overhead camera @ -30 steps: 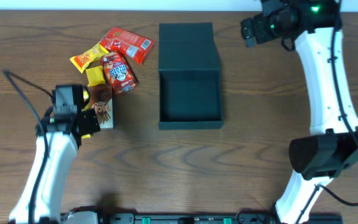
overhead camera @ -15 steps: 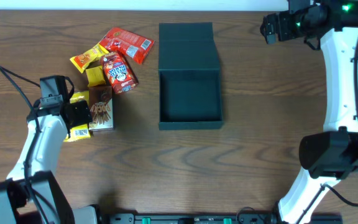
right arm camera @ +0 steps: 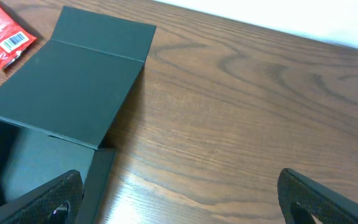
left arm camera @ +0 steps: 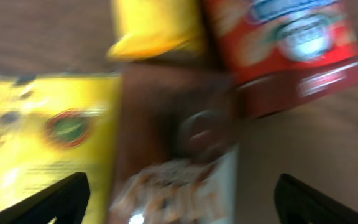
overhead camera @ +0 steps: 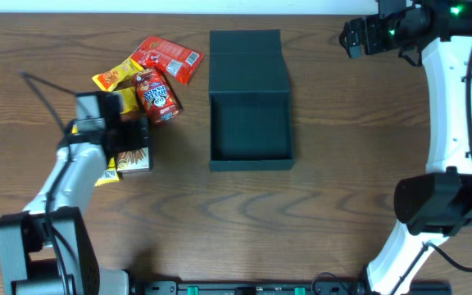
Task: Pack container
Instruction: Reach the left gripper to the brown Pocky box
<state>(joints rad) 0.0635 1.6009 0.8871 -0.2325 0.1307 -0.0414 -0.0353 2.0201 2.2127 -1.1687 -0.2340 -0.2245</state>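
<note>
A brown wood-grain bench [overhead camera: 326, 205] carries everything. At its centre sits the dark teal-black, matte, square shallow container [overhead camera: 250, 131], open and empty, with its flap lid [overhead camera: 250, 56] laid flat toward 12 o'clock. A cluster of snacks lies at about 9 to 10 o'clock from it.

The left hand [left arm camera: 180, 196] hangs over that cluster, fingers spread wide and gripping nothing. It straddles a brown cardboard snack box [left arm camera: 163, 118]. A flat yellow packet [left arm camera: 42, 137] lies just beside the box at its 9 o'clock, and a red foil packet [left arm camera: 291, 43] at its 1 o'clock.

The step in hand looks like passing over this box to pick up the red packet. To do it well, centre the fingers on the red packet alone and come down square, so neither finger snags the brown box's edge. The wrist view is blurred, so steadying first seems wise.

The right hand [right arm camera: 179, 186] is spread open and empty, at about 1 o'clock from the container and well apart from it.
</note>
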